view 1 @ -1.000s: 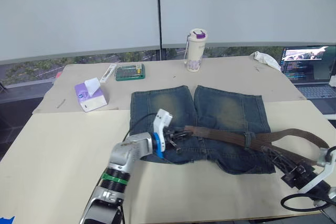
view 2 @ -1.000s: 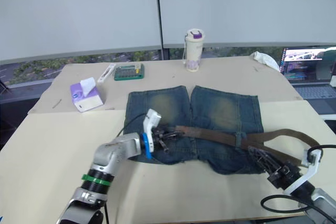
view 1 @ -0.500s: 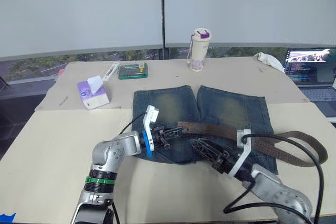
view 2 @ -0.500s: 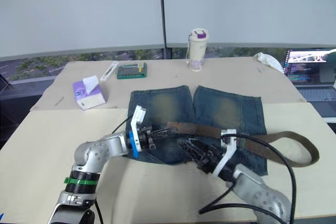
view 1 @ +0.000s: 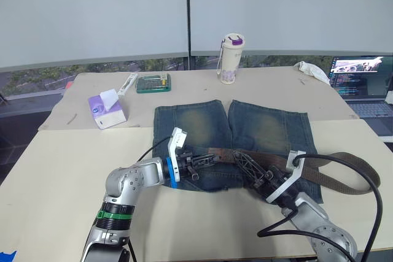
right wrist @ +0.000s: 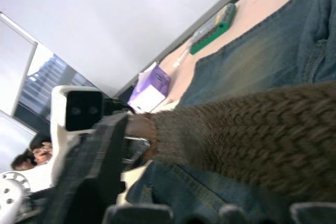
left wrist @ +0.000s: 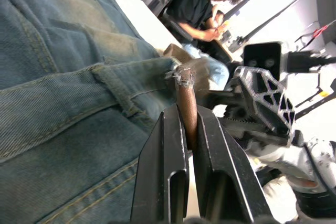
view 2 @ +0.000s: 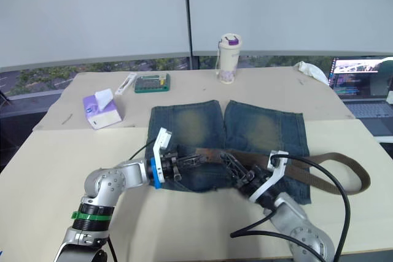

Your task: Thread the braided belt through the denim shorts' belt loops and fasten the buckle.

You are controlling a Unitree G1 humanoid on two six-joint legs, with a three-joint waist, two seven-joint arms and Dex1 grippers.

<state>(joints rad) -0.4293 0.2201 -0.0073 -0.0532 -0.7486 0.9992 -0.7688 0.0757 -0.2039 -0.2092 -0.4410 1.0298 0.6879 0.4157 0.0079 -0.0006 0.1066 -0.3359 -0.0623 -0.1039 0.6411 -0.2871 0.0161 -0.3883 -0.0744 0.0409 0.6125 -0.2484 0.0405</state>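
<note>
The denim shorts lie flat mid-table, waistband towards me. The braided belt runs across the waistband and curls into a loop off the right side. My left gripper is shut on the belt's frayed end, just past a belt loop at the waistband's left part. Just to its right, my right gripper hovers open over the belt, fingers pointing at the left gripper. The buckle is hidden.
A tissue box, a green case and a bottle stand at the back. A laptop and white cloth are far right. Black cables trail from my right arm. A seated person is behind.
My right arm swung in from the table's right edge to the middle of the waistband, beside the left gripper. The left gripper kept its hold on the belt end.
</note>
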